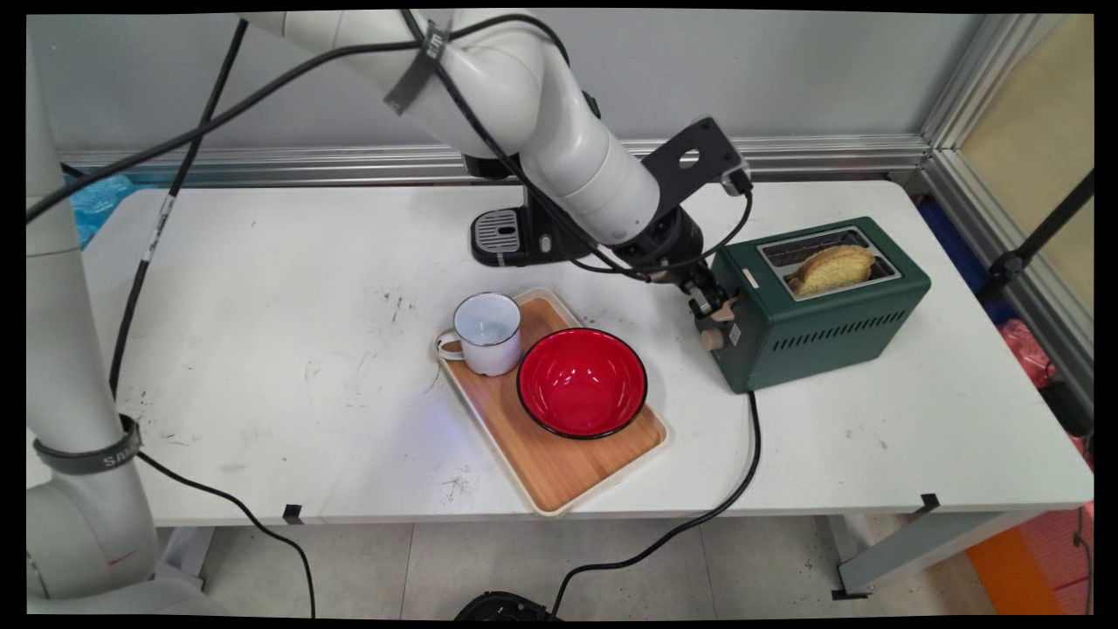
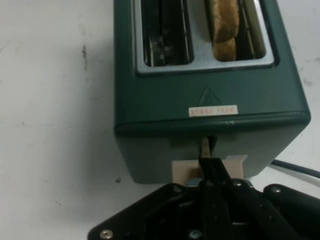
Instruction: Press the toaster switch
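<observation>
Presently: black two-finger end effector point(image 1: 712, 307) at the lever end of a dark green two-slot toaster point(image 1: 821, 301).
End effector fingers pressed together on the toaster's beige lever point(image 2: 186, 171); browned toast slice point(image 1: 834, 268) upright in one slot. Toaster stands near the white desk's point(image 1: 262, 349) right edge. Wooden tray point(image 1: 559, 463) with white enamel mug point(image 1: 486, 332) and red bowl point(image 1: 582, 381) lies left, apart; bare desk surface beyond.

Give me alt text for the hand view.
The gripper, fingers together, presses on the pale lever at the end of a green toaster on a white table. One slot holds toast; the other is empty.
</observation>
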`<state>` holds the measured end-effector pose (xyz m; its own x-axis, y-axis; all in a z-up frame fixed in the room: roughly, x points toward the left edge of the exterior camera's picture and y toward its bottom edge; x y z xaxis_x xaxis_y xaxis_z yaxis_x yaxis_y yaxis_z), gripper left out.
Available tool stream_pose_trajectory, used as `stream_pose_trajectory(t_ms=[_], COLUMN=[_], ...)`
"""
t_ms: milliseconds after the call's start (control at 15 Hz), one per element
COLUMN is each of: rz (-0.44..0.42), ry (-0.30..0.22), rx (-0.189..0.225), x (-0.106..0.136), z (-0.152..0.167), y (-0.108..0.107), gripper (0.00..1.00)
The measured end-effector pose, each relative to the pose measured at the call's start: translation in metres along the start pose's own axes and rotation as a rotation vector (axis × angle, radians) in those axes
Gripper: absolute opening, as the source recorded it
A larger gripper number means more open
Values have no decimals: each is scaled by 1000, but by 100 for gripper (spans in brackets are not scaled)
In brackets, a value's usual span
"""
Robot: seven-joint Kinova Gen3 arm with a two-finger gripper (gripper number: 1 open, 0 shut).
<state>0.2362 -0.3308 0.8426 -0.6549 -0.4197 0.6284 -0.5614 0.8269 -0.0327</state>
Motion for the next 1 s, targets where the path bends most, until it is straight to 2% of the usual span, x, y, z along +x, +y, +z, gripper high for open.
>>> stream_pose_trajectory(t_ms=[1000], rz=[-8], ry=[-40], rx=[-8], x=[-12], z=[26], y=[0], gripper=[0])
